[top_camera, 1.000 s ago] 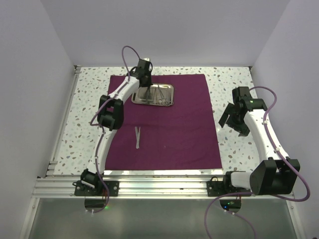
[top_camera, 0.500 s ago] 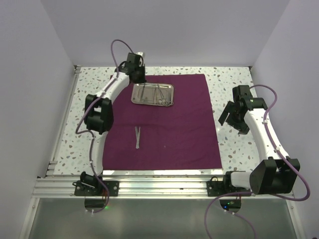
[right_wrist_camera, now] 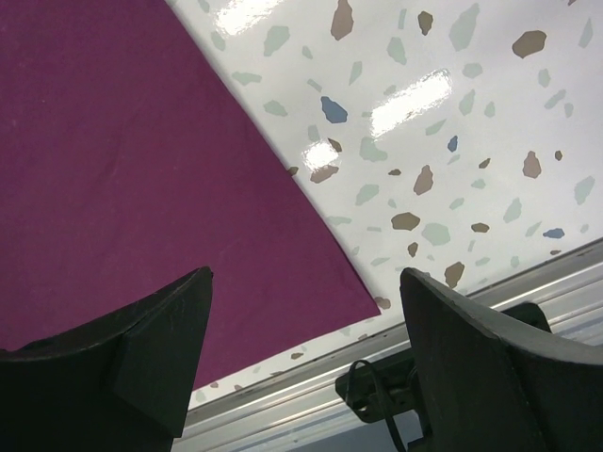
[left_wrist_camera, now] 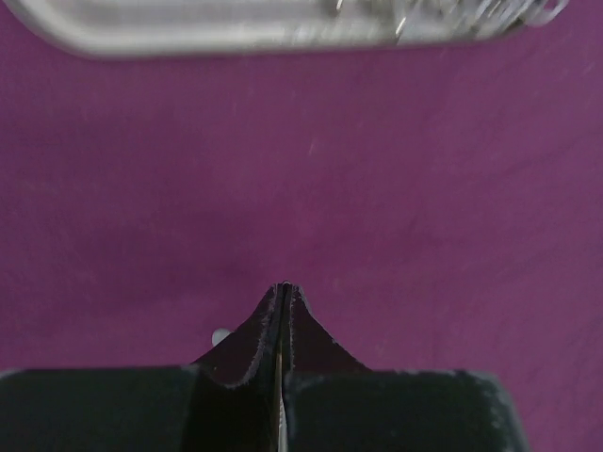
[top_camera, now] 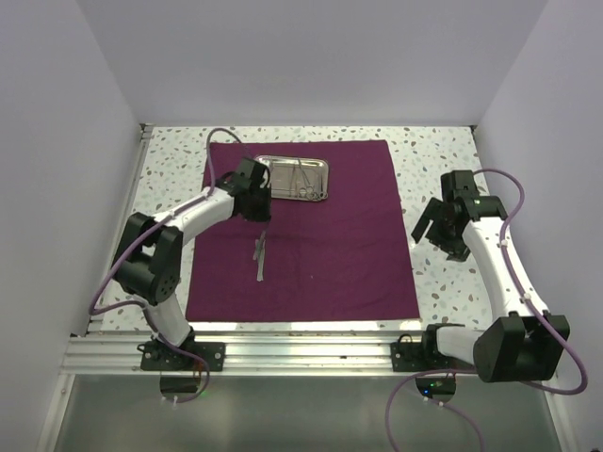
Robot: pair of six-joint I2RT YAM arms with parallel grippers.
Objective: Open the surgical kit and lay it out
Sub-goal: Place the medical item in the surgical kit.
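Observation:
The dark purple cloth (top_camera: pixel 320 235) lies spread flat on the table. The steel tray (top_camera: pixel 294 177) sits at its far middle with several slim instruments in it; its blurred near rim shows in the left wrist view (left_wrist_camera: pixel 283 24). A pair of tweezers (top_camera: pixel 261 259) lies on the cloth in front of the tray. My left gripper (top_camera: pixel 265 215) is just near of the tray, above the cloth (left_wrist_camera: pixel 424 188). Its jaws (left_wrist_camera: pixel 284 287) are shut with a thin pale metal sliver between them. My right gripper (top_camera: pixel 441 235) hangs open and empty (right_wrist_camera: pixel 303 278) over the cloth's right edge (right_wrist_camera: pixel 141 141).
The speckled table (top_camera: pixel 443 160) borders the cloth on all sides. The metal rail (top_camera: pixel 301 353) runs along the near edge and shows in the right wrist view (right_wrist_camera: pixel 471 311). White walls close in the left, right and far sides.
My left arm has swung from behind the tray back to its near side and risen a little over the cloth near the tweezers. The right arm has barely moved.

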